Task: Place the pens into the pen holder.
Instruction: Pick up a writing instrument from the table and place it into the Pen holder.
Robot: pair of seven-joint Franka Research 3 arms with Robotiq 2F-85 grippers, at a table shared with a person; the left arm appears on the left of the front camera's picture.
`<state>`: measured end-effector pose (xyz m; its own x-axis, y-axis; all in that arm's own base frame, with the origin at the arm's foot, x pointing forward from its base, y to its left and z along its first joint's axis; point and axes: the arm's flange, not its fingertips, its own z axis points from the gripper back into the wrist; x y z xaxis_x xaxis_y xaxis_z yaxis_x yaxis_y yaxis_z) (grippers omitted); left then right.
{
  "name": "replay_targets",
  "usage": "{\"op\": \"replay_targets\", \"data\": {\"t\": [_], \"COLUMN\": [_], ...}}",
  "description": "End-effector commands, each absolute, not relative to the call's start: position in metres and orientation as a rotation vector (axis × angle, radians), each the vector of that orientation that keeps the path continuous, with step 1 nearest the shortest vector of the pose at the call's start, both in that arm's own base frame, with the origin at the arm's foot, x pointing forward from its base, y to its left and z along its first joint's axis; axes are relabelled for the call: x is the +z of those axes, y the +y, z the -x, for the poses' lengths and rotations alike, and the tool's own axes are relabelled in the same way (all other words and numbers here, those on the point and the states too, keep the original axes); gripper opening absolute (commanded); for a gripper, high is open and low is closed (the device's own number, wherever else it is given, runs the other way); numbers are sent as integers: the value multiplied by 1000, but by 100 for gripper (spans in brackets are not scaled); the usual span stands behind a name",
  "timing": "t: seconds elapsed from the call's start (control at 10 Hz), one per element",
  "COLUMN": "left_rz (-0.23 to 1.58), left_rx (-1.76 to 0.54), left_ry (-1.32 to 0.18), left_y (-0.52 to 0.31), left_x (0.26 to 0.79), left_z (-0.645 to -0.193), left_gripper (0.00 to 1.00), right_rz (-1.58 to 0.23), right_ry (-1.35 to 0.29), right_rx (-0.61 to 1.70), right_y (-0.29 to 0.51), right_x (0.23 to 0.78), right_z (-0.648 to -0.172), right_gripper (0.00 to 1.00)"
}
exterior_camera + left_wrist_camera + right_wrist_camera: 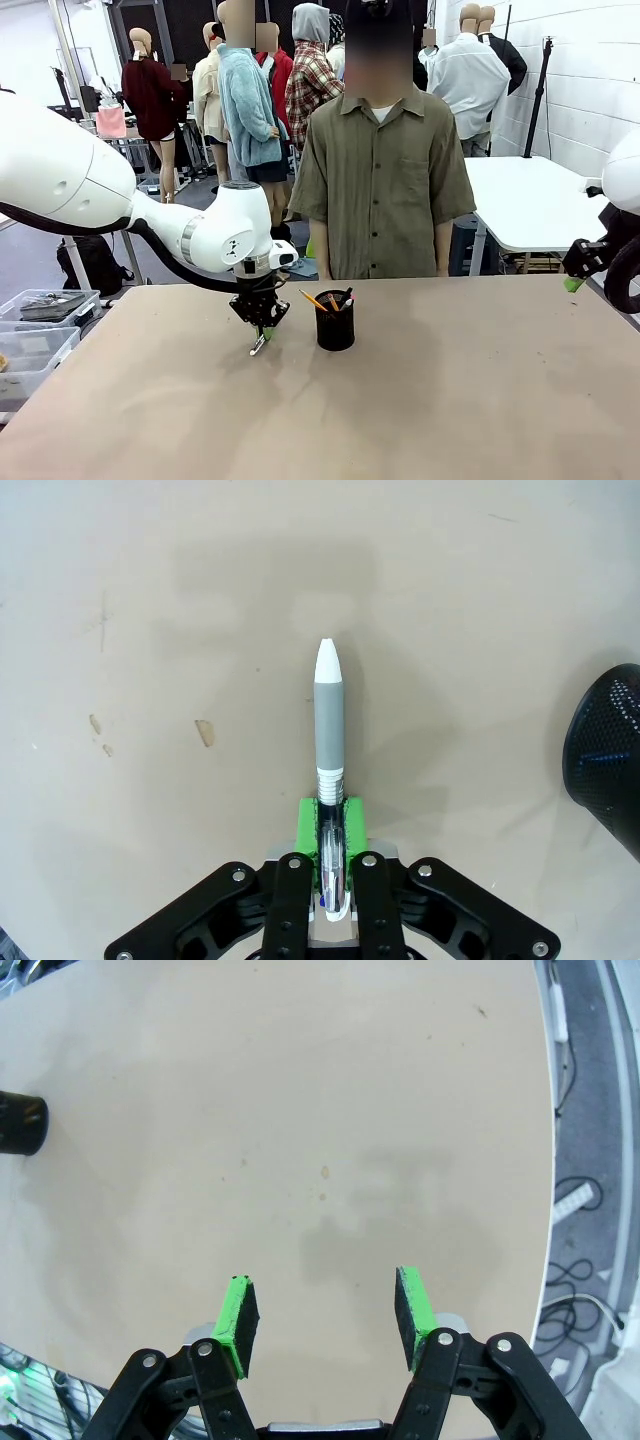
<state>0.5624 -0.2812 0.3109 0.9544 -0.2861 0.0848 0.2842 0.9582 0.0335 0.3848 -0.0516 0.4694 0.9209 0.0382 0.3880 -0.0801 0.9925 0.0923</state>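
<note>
Clamped tight on the silver-white pen, your left jaws hold it by its clear barrel, the grey grip and white tip sticking out past the green pads away from the front camera. In the front view those left jaws hang just left of the pen holder, the pen slanting down near the surface (whether it touches, you cannot tell). The holder already carries an orange-yellow pencil and other pens. Your right jaws stand well apart, gripping nothing, above bare tabletop far from the holder.
</note>
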Motion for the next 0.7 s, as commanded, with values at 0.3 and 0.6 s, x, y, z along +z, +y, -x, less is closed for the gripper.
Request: {"op": "replay_targets", "data": {"t": [0.3, 0.6], "left_rz": [173, 375], "left_rx": [-436, -793], "left_ry": [-229, -427], "left_y": [-232, -213], "left_x": [383, 422], "left_z": [-529, -523], "left_gripper": [0, 0], "right_rz": [-78, -78], "right_ry": [-399, -399], "right_rx": [44, 44], "right_y": [-48, -48], "right_x": [465, 465], "right_z": [-383, -383], "right_gripper": [69, 69]}}
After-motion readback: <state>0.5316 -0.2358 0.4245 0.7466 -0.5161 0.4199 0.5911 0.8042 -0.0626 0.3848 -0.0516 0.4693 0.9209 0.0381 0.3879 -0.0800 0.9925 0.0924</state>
